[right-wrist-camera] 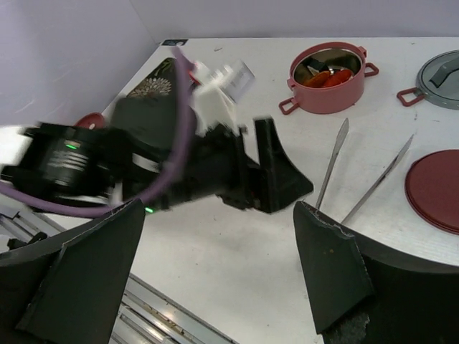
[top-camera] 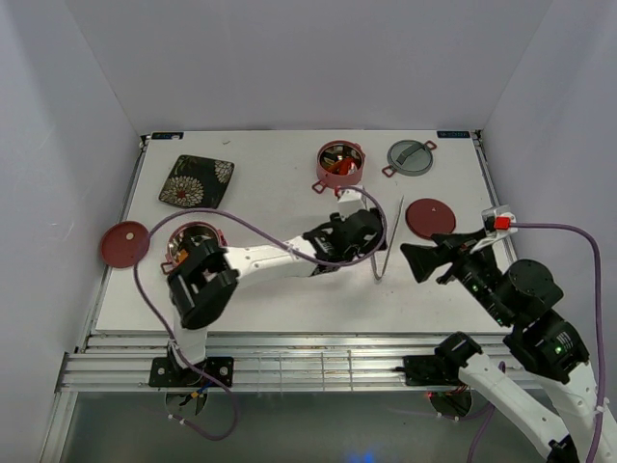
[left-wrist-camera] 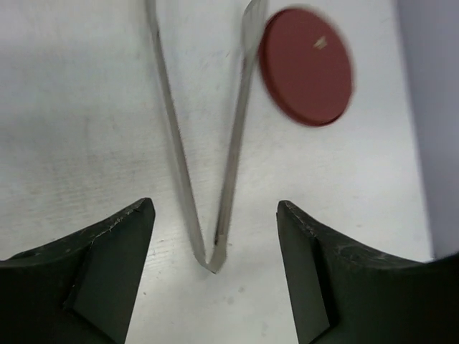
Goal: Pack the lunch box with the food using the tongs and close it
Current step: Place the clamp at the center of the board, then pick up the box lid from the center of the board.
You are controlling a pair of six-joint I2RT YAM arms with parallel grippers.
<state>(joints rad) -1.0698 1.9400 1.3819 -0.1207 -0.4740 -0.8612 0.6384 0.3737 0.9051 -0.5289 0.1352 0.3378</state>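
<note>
The silver tongs (left-wrist-camera: pixel 179 158) lie flat on the table, their joined end (left-wrist-camera: pixel 213 261) well below the fingers of my left gripper (left-wrist-camera: pixel 215 215), which is open and touching neither arm. From above, the tongs (top-camera: pixel 389 236) lie just right of the left gripper (top-camera: pixel 376 243). My right gripper (top-camera: pixel 410 262) is open and empty, close to the tongs' near end. One red lunch box bowl (top-camera: pixel 339 166) at the back holds orange and red food (right-wrist-camera: pixel 328 77). A second bowl (top-camera: pixel 183 233) sits at the left, half hidden by the left arm.
A red disc lid (top-camera: pixel 430 218) lies right of the tongs, another (top-camera: pixel 124 244) at the far left edge. The grey metal lid (top-camera: pixel 411 156) is beside the back bowl. A dark patterned plate (top-camera: pixel 197 180) sits back left. The left arm (right-wrist-camera: pixel 179 165) fills part of the right wrist view.
</note>
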